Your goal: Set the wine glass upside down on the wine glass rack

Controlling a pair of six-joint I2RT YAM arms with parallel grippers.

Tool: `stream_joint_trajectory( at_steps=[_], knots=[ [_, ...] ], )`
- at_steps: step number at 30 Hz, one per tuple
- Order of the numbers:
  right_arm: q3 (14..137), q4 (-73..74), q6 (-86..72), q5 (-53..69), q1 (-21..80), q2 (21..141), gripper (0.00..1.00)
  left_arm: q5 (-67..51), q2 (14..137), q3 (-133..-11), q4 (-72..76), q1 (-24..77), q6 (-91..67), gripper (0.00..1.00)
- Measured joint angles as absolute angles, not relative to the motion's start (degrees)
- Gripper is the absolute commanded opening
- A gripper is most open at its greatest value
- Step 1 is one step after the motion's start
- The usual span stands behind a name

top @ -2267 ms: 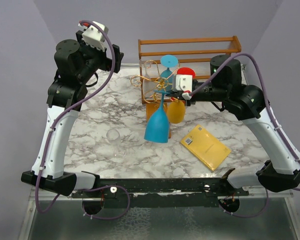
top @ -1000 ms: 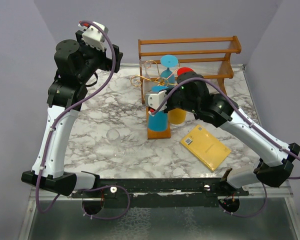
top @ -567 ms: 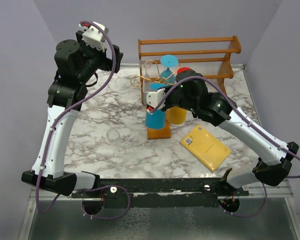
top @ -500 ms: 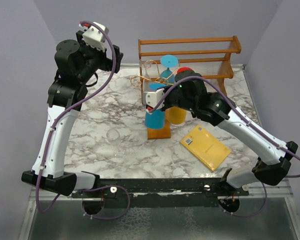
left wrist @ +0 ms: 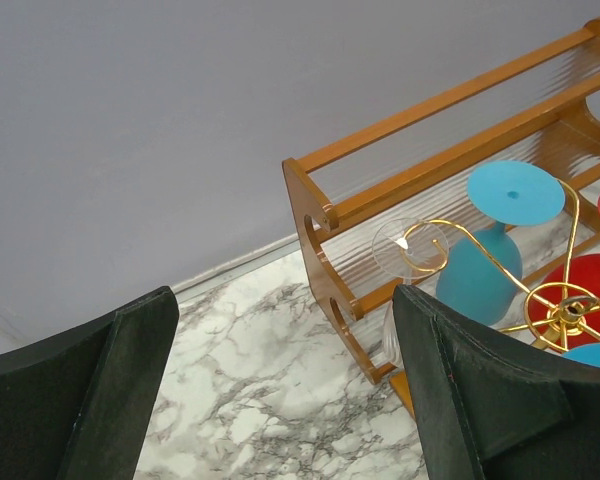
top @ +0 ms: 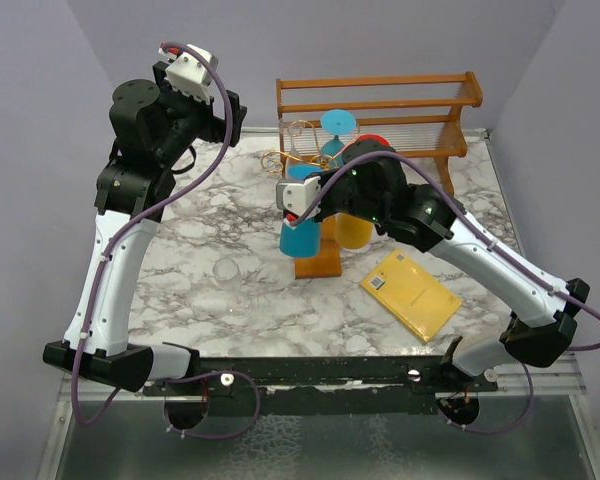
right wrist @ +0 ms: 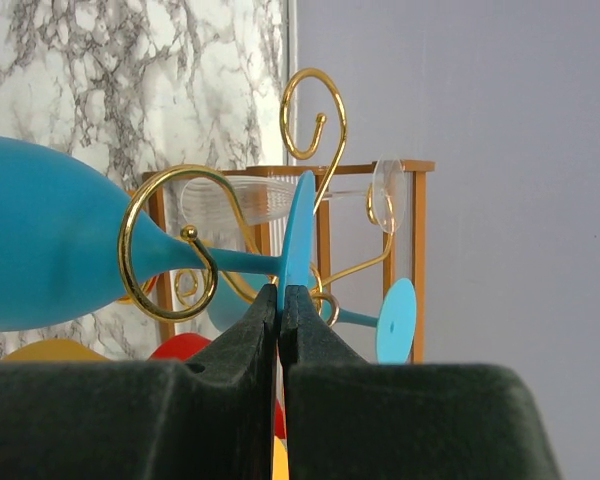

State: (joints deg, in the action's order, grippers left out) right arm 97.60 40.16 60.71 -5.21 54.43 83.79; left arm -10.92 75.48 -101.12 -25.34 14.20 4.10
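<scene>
Pinches with the right pincer [right wrist: 280,292], shut tight on the foot of the blue wine glass [right wrist: 40,255], bowl down, stem at a gold scroll of the wine glass rack [top: 325,262] on the worktop [top: 200,230]. Looks like mid-hanging. Next calls for easing the stem fully into the scroll before letting go. Holds the left pincer [left wrist: 283,300] wide, well apart.

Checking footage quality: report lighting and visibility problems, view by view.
Top external: even light, soft shadows; clear glass almost lost against marble table. Left wrist: left tool a dark, detail-less mass. Right wrist: blue wine glass sharp, right tool black.
</scene>
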Motion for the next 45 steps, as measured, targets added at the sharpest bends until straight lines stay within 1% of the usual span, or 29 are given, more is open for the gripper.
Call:
stream_joint_trajectory(
  at_steps=[9, 28, 36, 45],
  knots=[
    [100.14, 40.32, 59.16, -3.38, 55.29, 84.51, 0.01, -10.92, 75.48, -101.1, -25.34, 14.2, 4.49, 0.91],
    [101.08, 43.35, 57.12, 1.15, 56.86, 84.86, 0.01, -10.92, 75.48, -100.2, -25.23, 14.2, 4.89, 0.91],
    [100.68, 43.81, 57.1, 0.67, 56.9, 83.66, 0.01, -10.92, 75.48, -100.2, -25.21, 14.2, 4.91, 0.91],
    [97.34, 43.68, 57.84, -1.26, 56.93, 80.79, 0.01, -10.92, 75.48, -100.2, -25.21, 14.2, 5.13, 0.91]
  ],
)
